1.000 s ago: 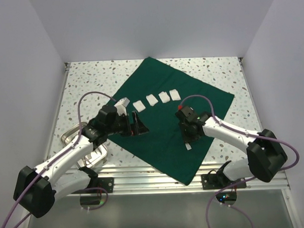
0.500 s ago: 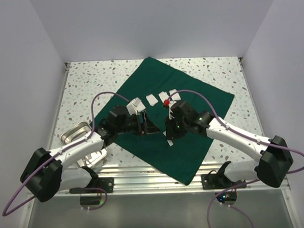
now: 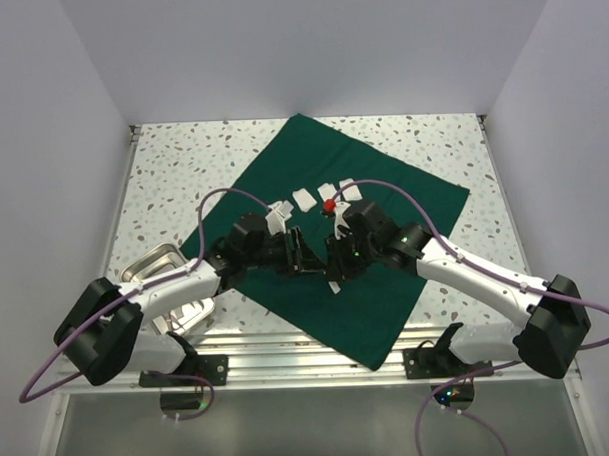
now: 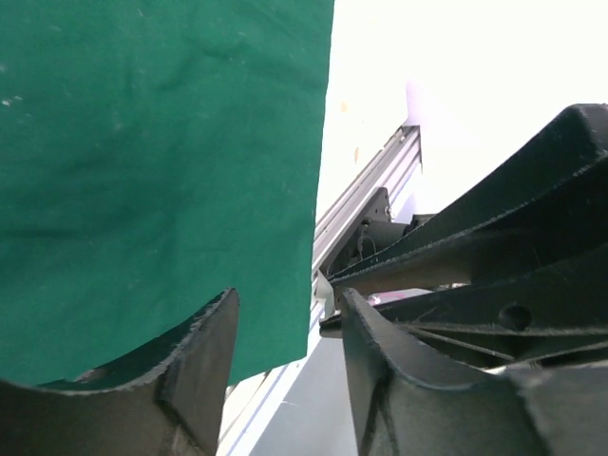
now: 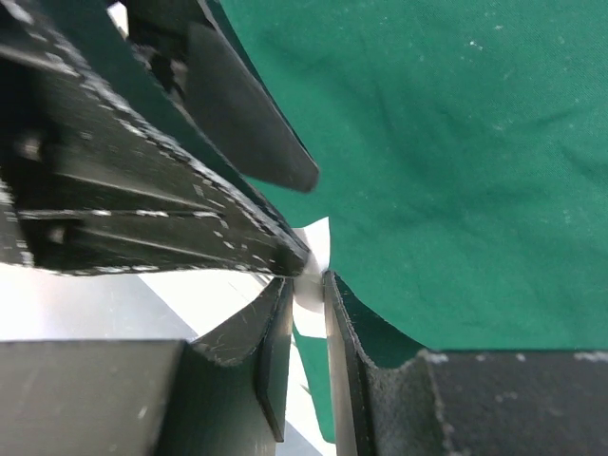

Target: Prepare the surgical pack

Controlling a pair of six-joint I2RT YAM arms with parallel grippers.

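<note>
Counter point(image 3: 172, 163): speckled, carrying everything.
Green drape point(image 3: 404, 200): spread flat as a diamond across the counter's middle, its near corner reaching the front edge.
Steel tray point(image 3: 148, 257): on the bare counter left of the drape, partly under the left arm.
Left hand point(image 4: 285, 309): fingers apart, gripping nothing, low over the drape just beside the right hand.
Right hand point(image 5: 306, 277): clamped on one white pad point(image 5: 313, 247).
Loose pads point(image 3: 303, 198): in a row on the drape, beyond both hands.
</note>
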